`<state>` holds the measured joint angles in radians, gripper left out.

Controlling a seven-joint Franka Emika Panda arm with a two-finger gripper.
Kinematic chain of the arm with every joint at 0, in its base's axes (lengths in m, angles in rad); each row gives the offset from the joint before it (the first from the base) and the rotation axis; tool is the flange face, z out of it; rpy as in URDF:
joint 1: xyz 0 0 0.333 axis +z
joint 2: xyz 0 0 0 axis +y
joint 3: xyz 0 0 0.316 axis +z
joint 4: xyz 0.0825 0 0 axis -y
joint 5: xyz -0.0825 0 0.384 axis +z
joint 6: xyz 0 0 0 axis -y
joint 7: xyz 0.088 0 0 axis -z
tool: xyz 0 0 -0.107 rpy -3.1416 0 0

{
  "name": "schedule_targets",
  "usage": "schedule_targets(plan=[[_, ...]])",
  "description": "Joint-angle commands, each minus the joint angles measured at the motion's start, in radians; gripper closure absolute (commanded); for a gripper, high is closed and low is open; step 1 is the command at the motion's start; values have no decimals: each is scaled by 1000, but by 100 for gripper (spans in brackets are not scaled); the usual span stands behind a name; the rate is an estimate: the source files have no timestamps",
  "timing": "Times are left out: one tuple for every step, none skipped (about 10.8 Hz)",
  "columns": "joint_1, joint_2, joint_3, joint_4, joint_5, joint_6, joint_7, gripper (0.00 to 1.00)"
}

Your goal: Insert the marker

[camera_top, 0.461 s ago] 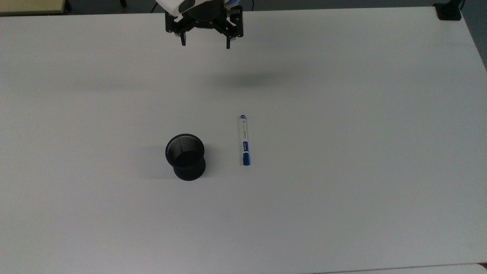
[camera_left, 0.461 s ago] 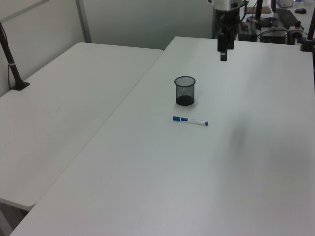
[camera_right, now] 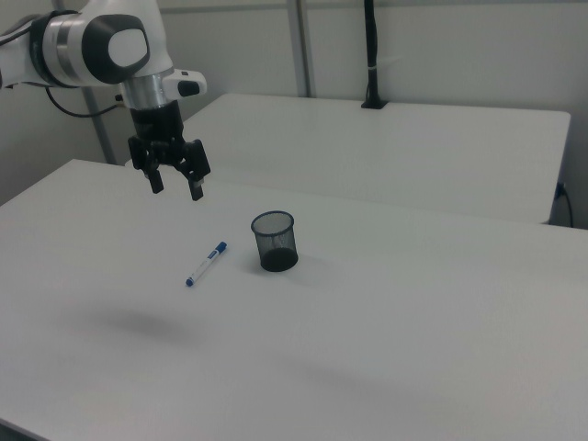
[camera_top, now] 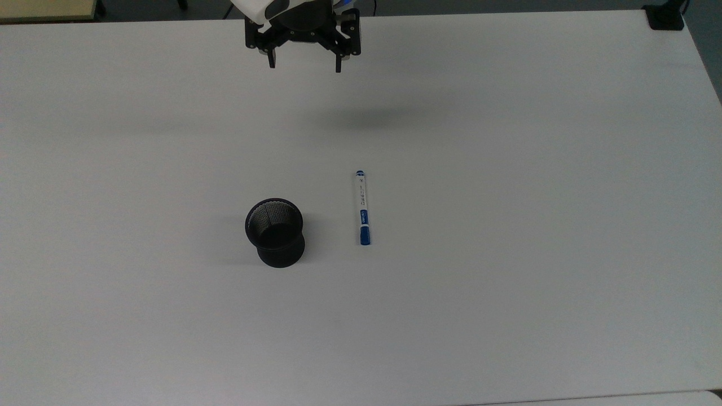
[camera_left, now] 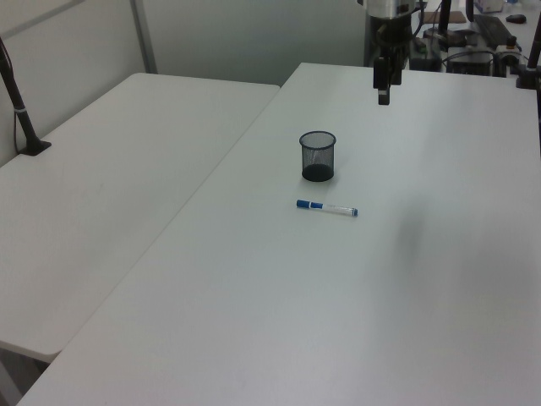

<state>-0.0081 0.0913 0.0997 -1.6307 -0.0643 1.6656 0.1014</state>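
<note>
While the pincer (camera_top: pixel 304 63) hangs open, the marker (camera_top: pixel 362 208) lies well apart.

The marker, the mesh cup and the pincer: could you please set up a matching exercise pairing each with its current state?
Things:
1. marker
2. black mesh cup
3. pincer

States:
A. upright on the table, nothing inside
B. open, in the air above the table
C. lying flat on the table beside the cup

Pairs: 1-C, 2-A, 3-B
</note>
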Motion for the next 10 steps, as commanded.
schedule_targets(plan=[[10,-13,-6,-20,6,26,0,0],[7,-12,-6,-20,6,32,-2,0],[5,-7,-6,-23,6,70,0,0],[2,5,-6,-21,6,89,0,0],[2,19,-6,-20,6,103,-5,0],[5,31,-6,-20,6,123,-5,0],[11,53,-5,-20,7,150,3,0],[14,79,0,-18,8,189,7,0],[23,105,0,-9,8,225,7,0],[30,143,0,-2,6,256,7,0]])
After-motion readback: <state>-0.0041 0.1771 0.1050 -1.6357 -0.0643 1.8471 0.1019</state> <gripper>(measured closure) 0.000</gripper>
